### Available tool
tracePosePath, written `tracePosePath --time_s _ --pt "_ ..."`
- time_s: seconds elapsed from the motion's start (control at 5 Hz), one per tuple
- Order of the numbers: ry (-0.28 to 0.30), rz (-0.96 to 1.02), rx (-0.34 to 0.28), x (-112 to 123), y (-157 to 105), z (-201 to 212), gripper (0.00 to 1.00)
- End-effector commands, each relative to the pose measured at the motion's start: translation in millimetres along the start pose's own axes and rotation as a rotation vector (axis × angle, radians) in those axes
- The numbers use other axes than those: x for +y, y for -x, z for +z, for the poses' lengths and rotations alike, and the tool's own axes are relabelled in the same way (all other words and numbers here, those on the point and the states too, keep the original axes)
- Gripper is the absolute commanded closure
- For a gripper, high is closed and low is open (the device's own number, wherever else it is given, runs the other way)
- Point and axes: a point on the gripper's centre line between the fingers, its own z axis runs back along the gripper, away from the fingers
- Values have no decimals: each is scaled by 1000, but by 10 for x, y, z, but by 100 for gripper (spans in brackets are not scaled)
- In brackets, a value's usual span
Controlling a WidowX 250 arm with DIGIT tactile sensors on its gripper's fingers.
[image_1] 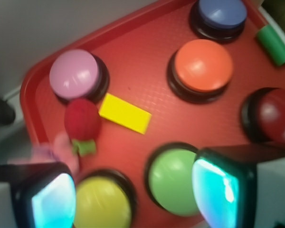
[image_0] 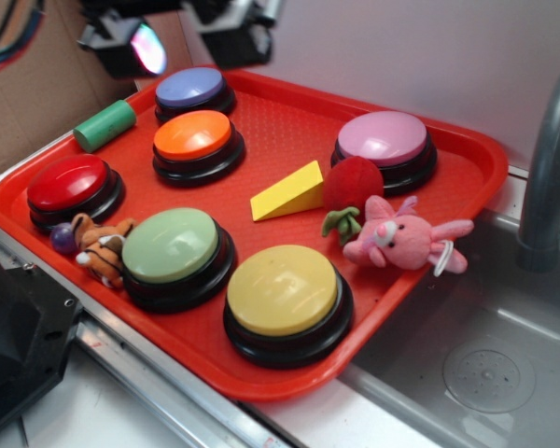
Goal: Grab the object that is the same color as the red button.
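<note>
Strawberry plush (image_0: 353,182), a fuzzy red ball with a green leafy stem (image_0: 342,224), lies on the red tray (image_0: 289,121) toward its 3 o'clock side in the exterior view, untouched. At its 12 o'clock, touching or nearly so, sits the pink button (image_0: 384,140); at its 9 o'clock, just beside it, lies a yellow wedge (image_0: 289,192); at its 4 o'clock a pink plush bunny (image_0: 401,235) rests against the leafy stem, near the tray's edge. The red button (image_0: 70,183), a glossy dome on a black base, stands well apart at the tray's 9 o'clock side. Between them are the orange button (image_0: 196,138) and, nearer the camera, the green button (image_0: 173,246) and the yellow button (image_0: 284,291). A blue button (image_0: 192,89) sits at the far end, a green cylinder (image_0: 105,125) just beside it at 8 o'clock, and a small tiger toy (image_0: 103,247) lies by the red button. The gripper (image_1: 133,190) hangs above the tray, clear of everything; in the wrist view its two fingers (image_1: 223,183) stand wide apart, with the green and yellow buttons showing between them and the strawberry plush at 11 o'clock from the gap.
</note>
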Motion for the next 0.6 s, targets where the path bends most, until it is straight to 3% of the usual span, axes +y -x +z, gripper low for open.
tracePosePath --time_s 0.0,0.2,0.4 --pt "4 212 -76 -370 -301 -544 0" --pt "46 237 -46 -493 -350 -787 0" --pt "43 215 26 -544 -390 -960 0"
